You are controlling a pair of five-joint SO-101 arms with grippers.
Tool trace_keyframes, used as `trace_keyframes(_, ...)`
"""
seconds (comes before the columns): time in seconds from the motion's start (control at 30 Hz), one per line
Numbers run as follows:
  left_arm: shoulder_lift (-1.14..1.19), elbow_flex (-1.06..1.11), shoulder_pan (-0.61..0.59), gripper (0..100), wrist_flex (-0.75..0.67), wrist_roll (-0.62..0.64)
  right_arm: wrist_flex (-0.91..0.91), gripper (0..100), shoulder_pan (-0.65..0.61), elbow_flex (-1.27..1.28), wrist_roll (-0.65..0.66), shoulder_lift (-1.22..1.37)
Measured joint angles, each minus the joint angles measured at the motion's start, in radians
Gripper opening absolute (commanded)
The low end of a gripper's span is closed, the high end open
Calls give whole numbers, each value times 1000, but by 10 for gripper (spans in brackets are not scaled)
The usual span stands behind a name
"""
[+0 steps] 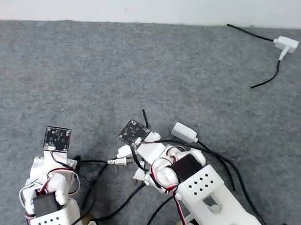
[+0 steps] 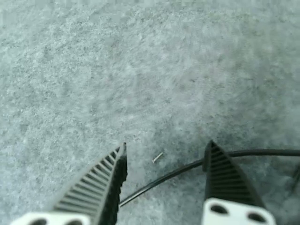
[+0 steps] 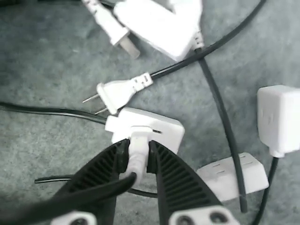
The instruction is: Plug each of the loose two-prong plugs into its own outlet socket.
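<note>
My right gripper (image 3: pixel 137 153) is shut on a white two-prong plug (image 3: pixel 138 139) that sits against a white outlet socket (image 3: pixel 154 129). Just beyond them a loose white plug (image 3: pixel 117 93) lies on the carpet with bare prongs; in the high view this plug (image 1: pixel 119 162) lies left of the right arm. Another plug (image 3: pixel 112 30) lies beside a larger white socket (image 3: pixel 161 21). A further socket (image 3: pixel 229 174) and a white block (image 3: pixel 279 117) lie close by. My left gripper (image 2: pixel 167 145) is open over bare carpet, with a black cable (image 2: pixel 164 179) running between its fingers.
Black cables (image 1: pixel 223 164) tangle around the right arm's wrist. A white socket (image 1: pixel 184 132) lies just behind that arm. Far off at the back right, a white plug-and-socket pair (image 1: pixel 286 45) lies with its own black cords. A small metal sliver (image 2: pixel 158 157) rests on the grey carpet.
</note>
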Motion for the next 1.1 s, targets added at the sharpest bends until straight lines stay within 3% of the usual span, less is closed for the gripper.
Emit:
trace_keyframes(0.27,0,0,-11,249,0,0,-18,9,60,43,40,0)
trace_keyframes(0.67,0,0,-11,249,0,0,-137,9,61,130,40,-12)
trace_keyframes(1.1,0,0,-11,249,0,0,-150,9,60,157,41,9)
